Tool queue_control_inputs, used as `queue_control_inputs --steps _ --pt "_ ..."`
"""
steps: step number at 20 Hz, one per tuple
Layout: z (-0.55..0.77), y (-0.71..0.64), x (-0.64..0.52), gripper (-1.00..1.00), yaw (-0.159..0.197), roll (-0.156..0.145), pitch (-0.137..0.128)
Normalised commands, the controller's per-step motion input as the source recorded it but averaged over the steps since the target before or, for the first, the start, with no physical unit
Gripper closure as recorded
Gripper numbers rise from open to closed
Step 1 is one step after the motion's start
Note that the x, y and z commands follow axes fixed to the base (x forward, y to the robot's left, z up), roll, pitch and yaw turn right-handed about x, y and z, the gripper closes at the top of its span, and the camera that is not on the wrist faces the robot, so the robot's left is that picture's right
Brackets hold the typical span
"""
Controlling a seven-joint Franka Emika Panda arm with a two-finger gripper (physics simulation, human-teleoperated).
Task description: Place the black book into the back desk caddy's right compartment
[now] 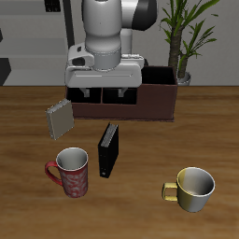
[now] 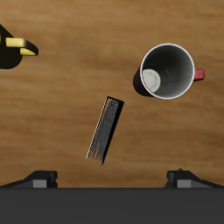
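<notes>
Black book (image 1: pixel 108 150) stands upright between red mug (image 1: pixel 71 172) and yellow mug (image 1: pixel 192 188), gripper (image 1: pixel 104 93) open above.

Wooden table (image 1: pixel 28 205) — potted plant (image 1: pixel 182 33) behind.

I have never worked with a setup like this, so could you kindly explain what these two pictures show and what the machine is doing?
These are simulator renders of a robot arm at a wooden table. One picture looks at the scene from the front and above; the other comes from a camera on the arm's wrist, looking straight down.

The gripper is a two-finger claw. It holds nothing and hangs above the table.

Below it the black book stands on its edge; the wrist picture shows it too. Nearby are a red mug, a gold mug and a small grey book. Behind the gripper sits the back desk caddy, a low brown box with compartments, and a plant.
</notes>
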Motion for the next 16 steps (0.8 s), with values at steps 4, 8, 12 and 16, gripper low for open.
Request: queue_control_inputs --steps 4,8,12,16 --pt "-0.16 -0.16 0.19 -1.0 -0.037 -0.038 -0.021" --pt "-0.21 -0.06 0.09 -1.0 -0.032 0.008 -0.037" --pt "-0.3 0.06 0.06 -1.0 -0.078 0.008 -0.059" --pt "-0.23 0.15 0.08 -1.0 -0.076 0.032 -0.024"
